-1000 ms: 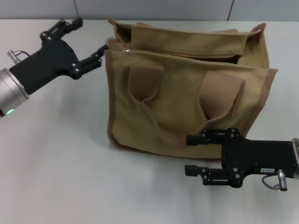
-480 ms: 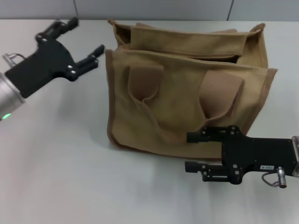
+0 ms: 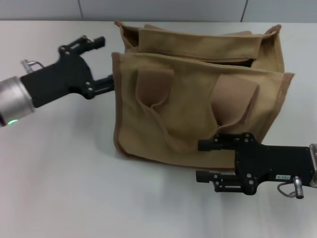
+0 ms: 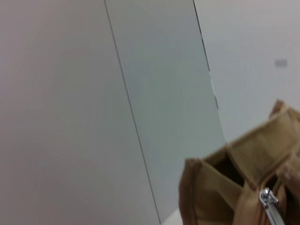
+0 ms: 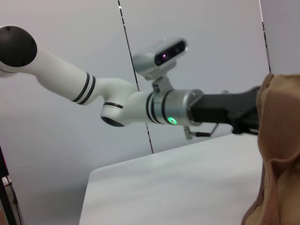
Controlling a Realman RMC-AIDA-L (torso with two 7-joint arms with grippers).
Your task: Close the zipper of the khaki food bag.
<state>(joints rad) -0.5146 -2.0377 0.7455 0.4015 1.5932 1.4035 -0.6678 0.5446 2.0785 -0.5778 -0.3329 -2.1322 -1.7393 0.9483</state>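
Note:
The khaki food bag stands in the middle of the table, its top gaping along the zipper. Two handle straps hang down its front. My left gripper is open and empty beside the bag's upper left corner, with its lower finger close to the bag's left edge. In the left wrist view the bag's corner shows with the silver zipper pull. My right gripper is open and empty, low in front of the bag's right bottom edge. The right wrist view shows the bag's side.
The bag sits on a white table. A grey panelled wall runs behind it. My left arm shows in the right wrist view, reaching toward the bag.
My left gripper drew back from the bag's corner, then came back lower, its lower finger now by the bag's left edge. The right gripper shifted slightly.

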